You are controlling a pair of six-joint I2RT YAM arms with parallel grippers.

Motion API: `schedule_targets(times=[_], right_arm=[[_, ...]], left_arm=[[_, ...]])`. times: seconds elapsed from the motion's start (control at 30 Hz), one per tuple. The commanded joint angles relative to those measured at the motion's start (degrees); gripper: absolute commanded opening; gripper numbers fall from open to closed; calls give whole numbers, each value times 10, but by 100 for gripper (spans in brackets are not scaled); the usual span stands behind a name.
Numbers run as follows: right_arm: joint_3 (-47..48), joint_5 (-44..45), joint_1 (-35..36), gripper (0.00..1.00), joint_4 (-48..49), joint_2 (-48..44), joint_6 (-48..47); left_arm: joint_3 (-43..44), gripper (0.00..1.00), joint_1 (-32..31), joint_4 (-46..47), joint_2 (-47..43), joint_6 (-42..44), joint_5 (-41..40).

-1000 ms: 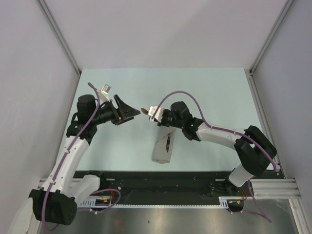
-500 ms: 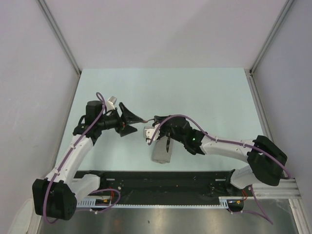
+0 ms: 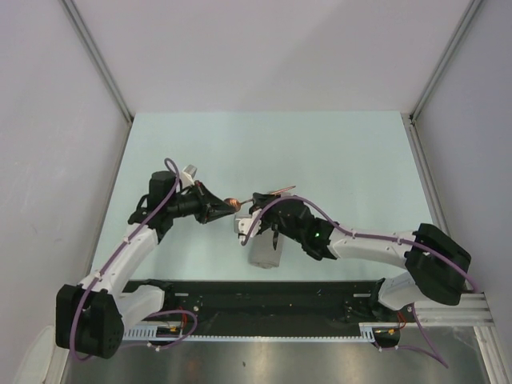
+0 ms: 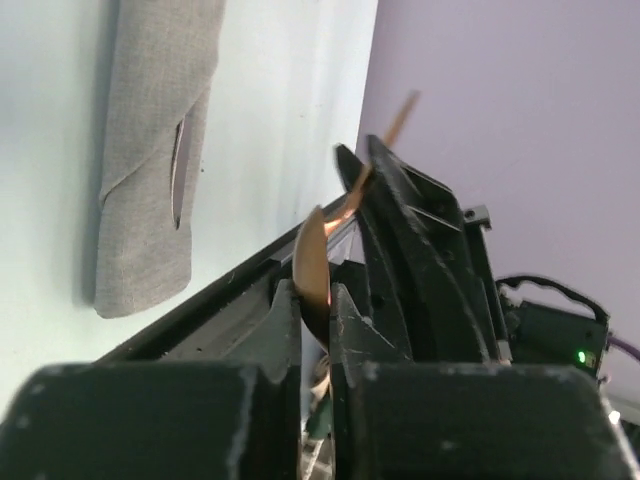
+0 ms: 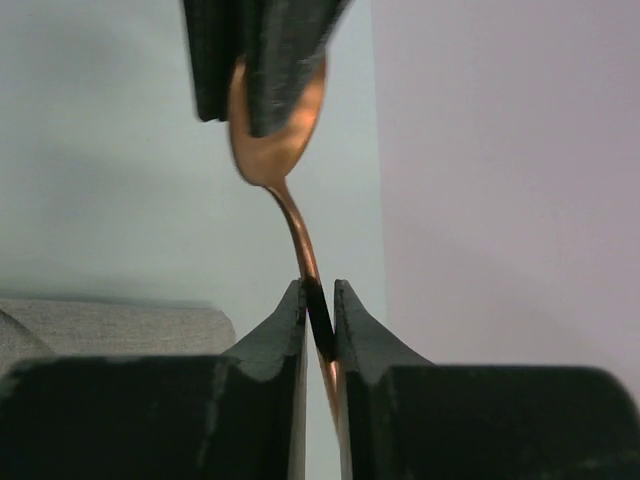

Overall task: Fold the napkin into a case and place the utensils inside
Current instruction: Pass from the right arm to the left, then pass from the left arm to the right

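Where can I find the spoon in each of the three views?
Top external: the spoon is at the centre, between the two arms.
Left wrist: spoon at lower middle, its bowl inside the left claw.
Right wrist: spoon at the middle, bowl on top, handle inside the right claw.
Shared landmark: the folded napkin.

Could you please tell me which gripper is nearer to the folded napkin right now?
Right. The right gripper holds the spoon by its handle just over the far end of the napkin; the left gripper pinches the bowl farther off to its left.
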Motion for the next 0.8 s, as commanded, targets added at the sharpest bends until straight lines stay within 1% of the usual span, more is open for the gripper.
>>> schedule_targets(times=[0.0, 0.03, 0.07, 0.1, 0.13, 0.17, 0.2, 0.23, 0.27, 0.3, 0.33, 0.37, 0.4, 0.43, 0.47, 0.53, 0.57, 0.63, 0.67, 0.7, 0.77], right_arm=[[12, 45, 3, 38, 52, -19, 103], [14, 51, 1, 47, 43, -26, 134], [17, 62, 0, 66, 19, -32, 196], [19, 64, -2, 75, 8, -37, 238], [26, 71, -4, 83, -5, -48, 277], [33, 82, -6, 99, -50, -56, 314], [39, 87, -9, 100, -70, -62, 403], [47, 96, -15, 100, -92, -68, 448], [74, 110, -28, 100, -154, -78, 508], [83, 99, -39, 100, -181, -83, 615], [94, 76, -57, 100, -202, -87, 683], [97, 13, -74, 100, -222, -95, 747], [90, -17, -112, 100, -220, -102, 804], [76, -38, -125, 100, -209, -111, 912], [37, -52, -132, 100, -162, -137, 949], [9, -45, -123, 100, -120, -160, 1011], [2, -27, -119, 100, -116, -170, 1035], [-13, -22, -117, 100, -109, -179, 1083], [-24, -33, -116, 98, -61, -179, 1093], [-40, -28, -113, 95, -46, -178, 1106], [-39, -5, -98, 93, -39, -172, 1124]], left_arm=[[-10, 0, -6, 55, -23, 14, 21], [-12, 0, -6, 60, -26, 16, 12], [-14, 0, -7, 65, -32, 17, 1], [-16, 0, -9, 81, -46, 20, -31], [-18, 0, -12, 87, -54, 21, -45], [-22, 0, -14, 98, -62, 19, -57], [-30, 0, -23, 120, -77, 13, -73], [-34, 0, -28, 133, -83, 11, -107], [-40, 0, -33, 142, -89, 9, -126], [-52, 0, -43, 156, -96, 5, -143], [-59, 0, -49, 163, -103, 0, -174], [-67, 0, -56, 173, -106, -13, -187], [-83, 0, -69, 193, -109, -22, -200], [-91, 0, -75, 201, -114, -31, -224], [-99, 0, -79, 210, -116, -41, -230], [-110, 0, -86, 228, -116, -59, -244], [-110, 0, -89, 227, -116, -61, -254], [-108, 0, -99, 228, -115, -68, -267], [-107, 0, -105, 227, -116, -72, -281], [-105, 0, -115, 226, -116, -73, -287], [-103, 0, -120, 220, -114, -78, -297]])
